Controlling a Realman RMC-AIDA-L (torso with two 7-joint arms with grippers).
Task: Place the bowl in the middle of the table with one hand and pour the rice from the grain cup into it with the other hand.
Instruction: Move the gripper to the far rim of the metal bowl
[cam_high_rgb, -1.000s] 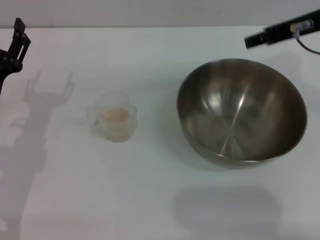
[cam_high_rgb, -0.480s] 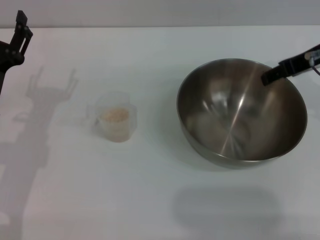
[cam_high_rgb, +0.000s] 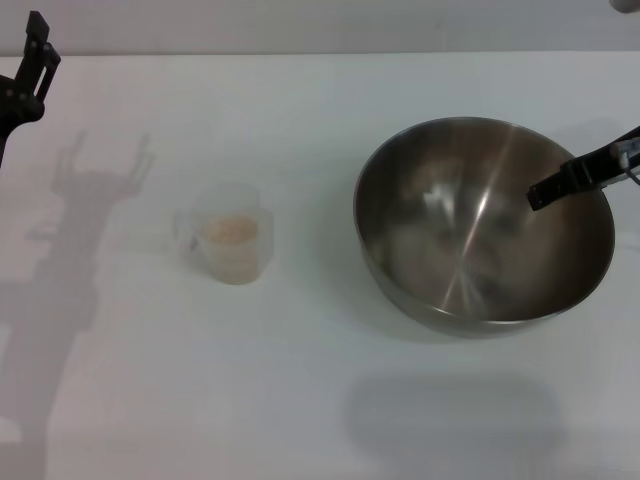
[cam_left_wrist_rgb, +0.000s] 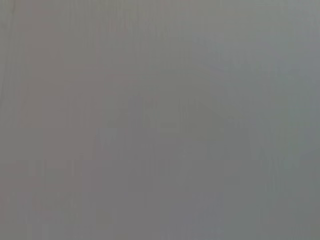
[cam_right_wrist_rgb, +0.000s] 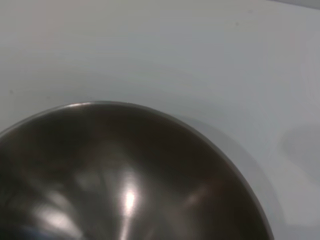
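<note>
The right gripper (cam_high_rgb: 545, 192) hangs over the bowl's (cam_high_rgb: 470, 250) right inner wall, just inside the rim; whether its fingers are spread cannot be told. The bowl sits right of table (cam_high_rgb: 320, 400) centre. The grain cup (cam_high_rgb: 228, 245) with rice (cam_high_rgb: 228, 230) stands well left of the bowl, nearer the left gripper (cam_high_rgb: 35, 60), parked at the far left edge.

"What does the room look like?"

"Mostly one white table (cam_high_rgb: 320, 420) fills the view, plain and flat. Along its far edge runs a narrow grey band of wall (cam_high_rgb: 300, 25)."

"And the light?"

"It falls from above and somewhat from the right. Soft grey shadows lie across the left side of the surface, with another blurred patch near the front, right of centre. The left wrist view is only a blank, even grey field; nothing can be made out there."
</note>
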